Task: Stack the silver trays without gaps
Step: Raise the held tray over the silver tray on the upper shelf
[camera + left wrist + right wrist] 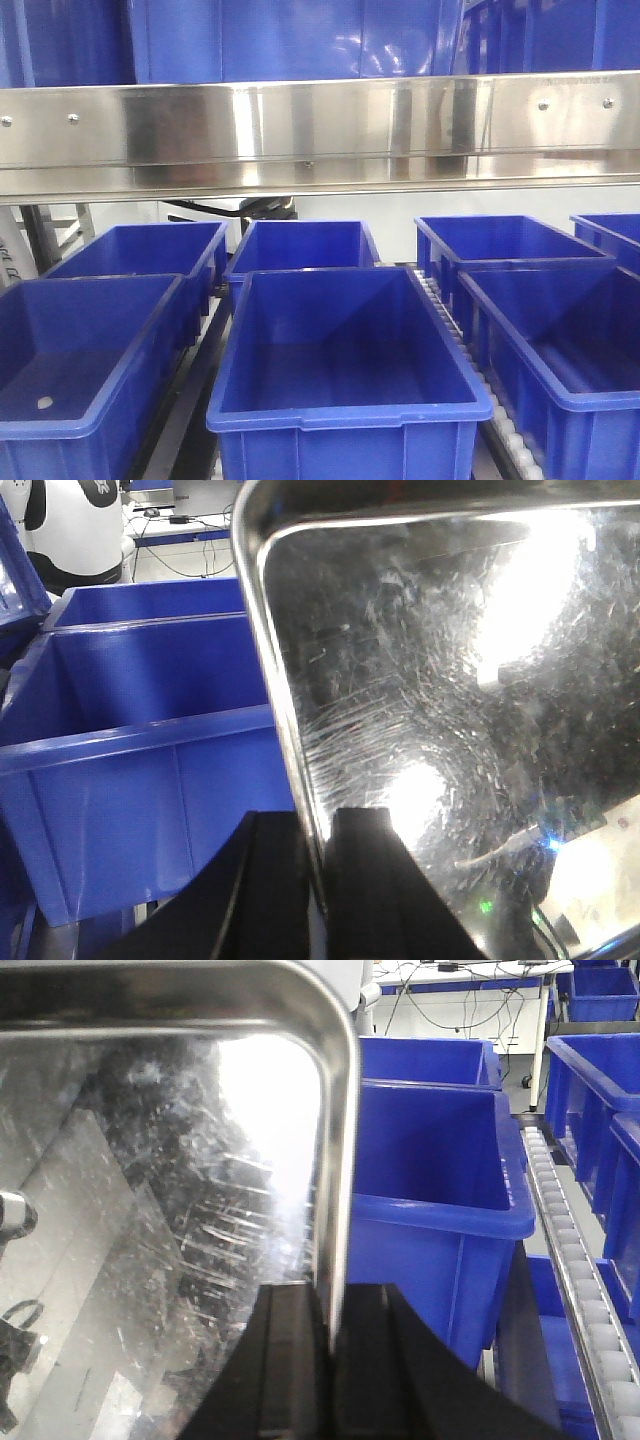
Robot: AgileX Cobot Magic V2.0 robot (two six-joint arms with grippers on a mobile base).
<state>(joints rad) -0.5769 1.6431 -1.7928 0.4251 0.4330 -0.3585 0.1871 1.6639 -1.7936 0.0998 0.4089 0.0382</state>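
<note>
Holding the tray [450, 730], my left gripper [318, 880] and right gripper [335, 1360] each clamped on a side rim beside the bins [140, 730], I judge I must keep both rims level and lower evenly so it seats flush, without gaps.

Front view faces blue bins [340, 350]; wrist views sit close on, apparently, one tray [450, 730].
</note>
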